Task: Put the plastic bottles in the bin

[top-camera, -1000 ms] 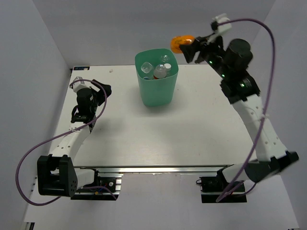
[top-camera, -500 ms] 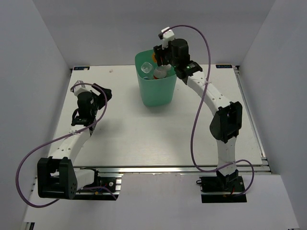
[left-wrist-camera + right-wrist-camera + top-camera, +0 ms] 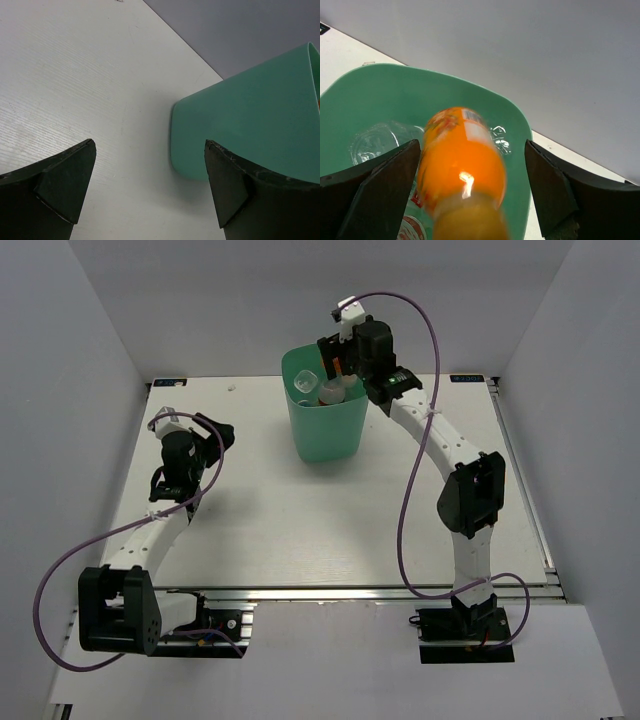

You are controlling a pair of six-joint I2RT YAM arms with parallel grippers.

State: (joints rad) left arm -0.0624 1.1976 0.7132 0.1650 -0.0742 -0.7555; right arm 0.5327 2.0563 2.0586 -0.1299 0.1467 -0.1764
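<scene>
1. The right hand (image 3: 471,145) hung over the mouth of the bin (image 3: 385,85), its fingers spread wide apart; the orange bottle (image 3: 462,160) lay between them, blurred, with a gap showing on its right side; it was probably loose and dropping rather than clamped.
2. The bottle's long axis ran from the palm out toward the bin's opening, a little tilted; the bin lay straight beneath it, with clear bottles (image 3: 375,142) already lying inside.
3. The coming move turned on one relation: the bottle was inside the line of the rim, directly above the opening; a clean fall and then a lift of the arm seemed all that was called for; a knock against the rim looked the only risk.
4. The left hand (image 3: 150,145) sat well above the bench (image 3: 75,75), fingers apart and holding nothing; it faced the bin's outer wall from well apart; the right arm was plainly the nearer.
</scene>
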